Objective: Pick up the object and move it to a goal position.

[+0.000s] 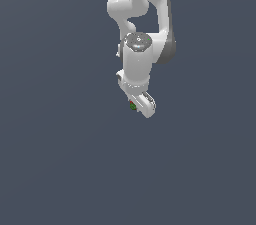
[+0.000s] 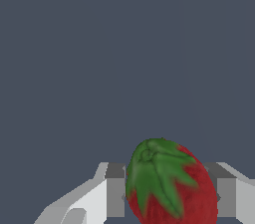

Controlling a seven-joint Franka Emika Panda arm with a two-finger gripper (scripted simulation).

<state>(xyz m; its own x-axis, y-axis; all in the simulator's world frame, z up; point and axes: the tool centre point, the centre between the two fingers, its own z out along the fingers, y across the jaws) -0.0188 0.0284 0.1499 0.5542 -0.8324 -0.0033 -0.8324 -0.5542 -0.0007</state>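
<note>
Item: strawberry-like object (image 2: 169, 183), red with green cap, low and right of centre in the wrist view, clamped between the fingers (image 2: 115, 195) of the white gripper (image 1: 136, 105). Risk: its rounded, tapering body may slip or rotate out during transport if squeezed off-centre.

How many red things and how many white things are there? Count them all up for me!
Red with a green top: 1, the strawberry, sitting between the fingers.
White: 1, the robot arm with its gripper.
Total: 2
</note>
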